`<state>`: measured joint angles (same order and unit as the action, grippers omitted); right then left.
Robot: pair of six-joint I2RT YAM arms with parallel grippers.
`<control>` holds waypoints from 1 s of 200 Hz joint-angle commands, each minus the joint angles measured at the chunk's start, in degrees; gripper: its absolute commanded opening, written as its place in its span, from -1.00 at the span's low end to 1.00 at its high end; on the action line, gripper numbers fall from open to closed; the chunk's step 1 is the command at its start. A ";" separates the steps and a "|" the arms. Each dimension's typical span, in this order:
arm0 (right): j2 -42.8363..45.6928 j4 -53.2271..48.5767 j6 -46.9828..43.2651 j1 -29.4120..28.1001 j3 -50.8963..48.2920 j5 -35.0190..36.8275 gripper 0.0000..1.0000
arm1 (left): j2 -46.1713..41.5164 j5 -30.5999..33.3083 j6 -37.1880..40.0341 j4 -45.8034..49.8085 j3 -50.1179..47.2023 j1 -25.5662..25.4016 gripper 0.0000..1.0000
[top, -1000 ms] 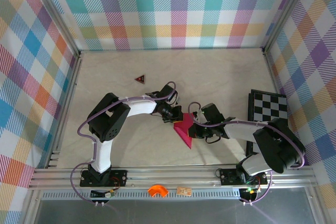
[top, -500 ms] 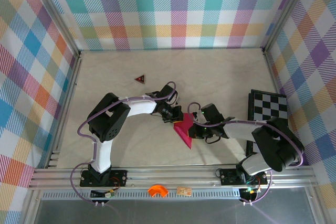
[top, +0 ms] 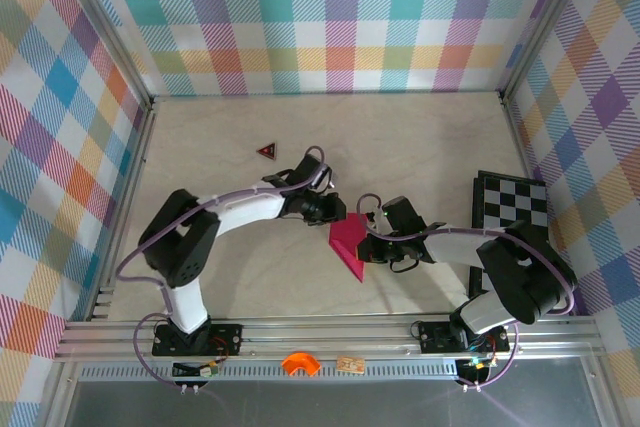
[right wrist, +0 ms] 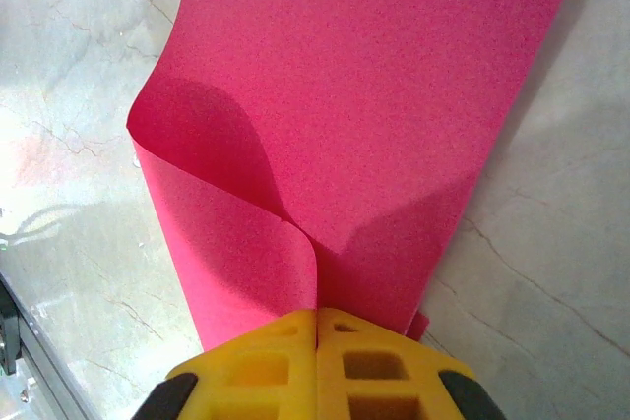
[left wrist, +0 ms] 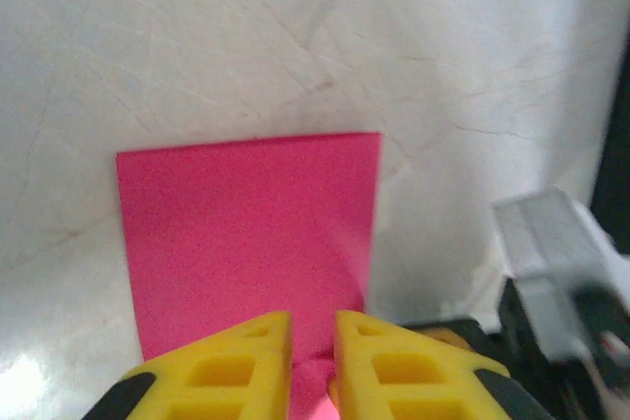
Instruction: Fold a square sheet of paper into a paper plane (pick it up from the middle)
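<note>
A robotics lab test cell: an aluminium frame (top: 330, 332) boxes in a marble-look tabletop (top: 420, 147), with plaid backdrop walls (top: 330, 17) left, right and far, and a checkerboard (top: 512, 204) at the right.

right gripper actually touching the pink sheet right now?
Touching. Right wrist view: the right gripper is shut on the square sheet of paper, the fold pinched between its fingers.

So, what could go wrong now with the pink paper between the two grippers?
1. The left gripper is slightly open above the pink paper, so only the shut right gripper seems to hold it; the sheet may sag or twist.
2. The paper curls loosely beside the right gripper; pressing now may crease it crooked.
</note>
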<state>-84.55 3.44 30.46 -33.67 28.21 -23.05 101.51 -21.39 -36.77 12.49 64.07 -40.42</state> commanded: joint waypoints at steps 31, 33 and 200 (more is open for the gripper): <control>-0.51 -0.83 0.88 0.37 -0.08 1.34 -0.88 | -6.95 -7.24 -18.19 -26.29 -17.78 -0.95 -0.94; -0.41 -0.81 0.87 0.36 -0.15 1.40 -0.88 | -6.95 -7.30 -18.76 -27.32 -18.31 -1.14 -0.95; -0.35 -1.95 0.42 0.36 -0.42 2.53 -0.88 | -1.68 1.02 -23.20 -21.94 -22.91 -5.71 -1.00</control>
<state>-84.58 3.55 31.05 -33.67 28.21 -22.61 99.11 -23.64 -60.36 -15.00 41.47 -45.74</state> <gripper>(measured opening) 0.064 0.048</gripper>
